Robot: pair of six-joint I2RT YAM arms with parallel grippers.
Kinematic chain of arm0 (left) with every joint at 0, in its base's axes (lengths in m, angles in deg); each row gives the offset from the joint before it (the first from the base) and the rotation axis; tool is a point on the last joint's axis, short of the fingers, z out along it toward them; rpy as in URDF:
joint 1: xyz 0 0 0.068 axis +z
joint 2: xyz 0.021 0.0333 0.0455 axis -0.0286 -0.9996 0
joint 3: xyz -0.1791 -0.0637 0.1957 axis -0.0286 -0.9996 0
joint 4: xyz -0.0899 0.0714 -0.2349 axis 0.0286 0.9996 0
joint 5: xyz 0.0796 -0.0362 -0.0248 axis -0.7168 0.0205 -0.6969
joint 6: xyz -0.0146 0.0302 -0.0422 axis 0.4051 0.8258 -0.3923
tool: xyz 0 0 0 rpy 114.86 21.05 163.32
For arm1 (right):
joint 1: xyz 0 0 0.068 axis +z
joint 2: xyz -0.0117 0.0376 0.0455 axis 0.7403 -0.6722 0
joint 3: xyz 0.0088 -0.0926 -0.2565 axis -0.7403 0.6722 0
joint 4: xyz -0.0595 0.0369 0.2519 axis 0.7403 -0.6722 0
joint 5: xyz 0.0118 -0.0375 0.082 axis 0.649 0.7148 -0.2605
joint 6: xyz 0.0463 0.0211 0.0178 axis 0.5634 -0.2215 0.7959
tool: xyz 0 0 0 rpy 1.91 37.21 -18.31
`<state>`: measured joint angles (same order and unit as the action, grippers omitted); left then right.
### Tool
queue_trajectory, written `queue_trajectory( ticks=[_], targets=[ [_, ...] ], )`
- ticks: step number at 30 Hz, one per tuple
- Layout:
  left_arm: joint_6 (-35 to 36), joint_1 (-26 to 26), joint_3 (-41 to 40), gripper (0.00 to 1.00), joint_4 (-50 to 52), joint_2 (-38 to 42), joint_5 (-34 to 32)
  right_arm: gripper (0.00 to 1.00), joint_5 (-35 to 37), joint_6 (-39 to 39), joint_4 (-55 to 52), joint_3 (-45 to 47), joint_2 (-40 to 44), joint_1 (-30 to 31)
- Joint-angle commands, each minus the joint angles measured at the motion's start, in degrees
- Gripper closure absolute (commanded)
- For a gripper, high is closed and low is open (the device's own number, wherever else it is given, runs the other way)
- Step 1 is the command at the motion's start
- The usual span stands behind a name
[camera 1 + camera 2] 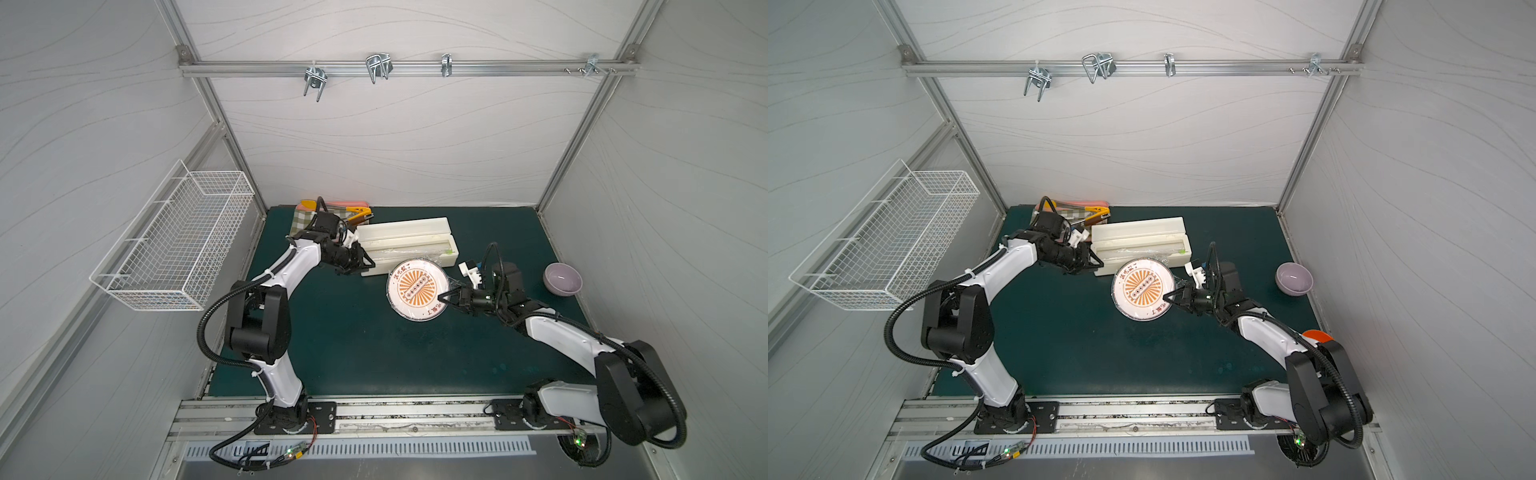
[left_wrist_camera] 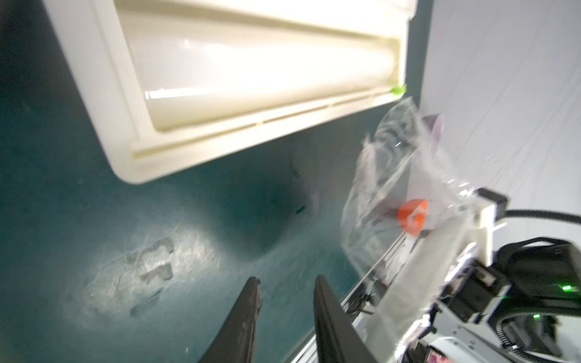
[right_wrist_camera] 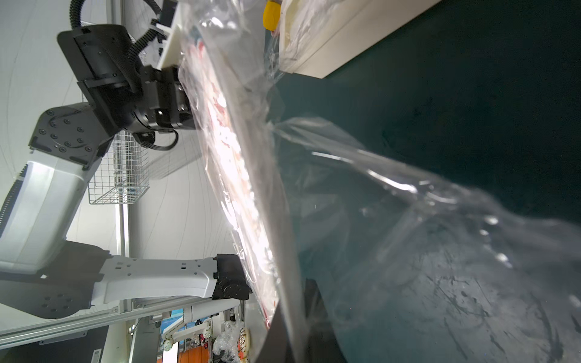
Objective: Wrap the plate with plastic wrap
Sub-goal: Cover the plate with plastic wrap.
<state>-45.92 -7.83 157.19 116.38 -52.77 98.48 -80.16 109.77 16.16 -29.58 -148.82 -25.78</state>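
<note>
Plate (image 1: 417, 289), round, flat, glossy white with an orange sunburst, faces upward over the dark green mat (image 1: 353, 345). It sits just in front of the cream dispenser box (image 1: 405, 241), whose long axis runs side to side. Crinkled transparent plastic wrap (image 3: 408, 195) covers the plate and trails loose. Right gripper (image 1: 443, 298) clamps the plate's rim through the film. Left gripper (image 2: 286, 281) has its jaws parted and empty.

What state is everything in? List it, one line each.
plate: film-covered, lifted, held by its rim
plastic wrap: crinkled, loose tail trailing from the plate
right gripper: shut on the plate
left gripper: open, holding nothing
dispenser box: lid open
purple bowl: upright, empty
</note>
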Motion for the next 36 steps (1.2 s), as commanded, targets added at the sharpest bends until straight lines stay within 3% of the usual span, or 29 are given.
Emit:
queue_trajectory(
  ticks=[1, 6, 11, 13, 15, 17, 23, 28, 31, 36],
  targets=[
    [-5.04, -0.91, 5.07, 0.56, -10.67, 0.58, 8.43, 1.0, -1.35, -2.56, 0.18, -2.46, 1.35, -0.31],
    [-13.73, -3.29, 5.91, 0.38, -25.79, -1.79, 15.09, 1.0, -2.18, -2.55, 2.67, -2.62, 1.24, -0.32],
    [-15.48, -7.16, 8.98, 0.37, -31.38, -6.38, 21.24, 1.0, -3.41, -1.42, 5.84, -3.07, 0.98, -0.29],
    [-21.6, -7.44, 6.47, 0.36, -39.53, -7.76, 24.85, 1.0, -3.21, -0.97, 6.31, -3.17, 1.27, -0.34],
    [-31.41, -7.58, 1.86, 0.25, -53.24, -7.71, 28.04, 1.0, -2.75, -0.64, 6.21, -3.53, 1.57, -0.28],
    [-35.59, -7.86, -1.28, 0.24, -60.15, -6.69, 29.75, 1.0, -2.02, -0.12, 7.27, -3.6, 1.44, -0.37],
    [-24.79, -9.34, -3.38, 0.26, -47.75, -3.41, 31.96, 1.0, -1.28, 3.53, 13.95, -5.25, -1.55, -0.86],
    [-28.25, -9.33, -7.01, 0.3, -53.28, -1.83, 32.7, 1.0, 0.08, 5.25, 15.57, -7.54, -3.28, -0.93],
    [-33.43, -9.42, -9.56, 0.38, -60.49, -0.9, 32.93, 1.0, 1.77, 6.07, 15.28, -8.5, -3.88, -0.95],
    [-34.19, -9.41, -10.64, 0.43, -60.68, 0.51, 32.58, 1.0, 5.46, 9.41, 17.89, -9.19, -5.43, -0.88]
  ],
)
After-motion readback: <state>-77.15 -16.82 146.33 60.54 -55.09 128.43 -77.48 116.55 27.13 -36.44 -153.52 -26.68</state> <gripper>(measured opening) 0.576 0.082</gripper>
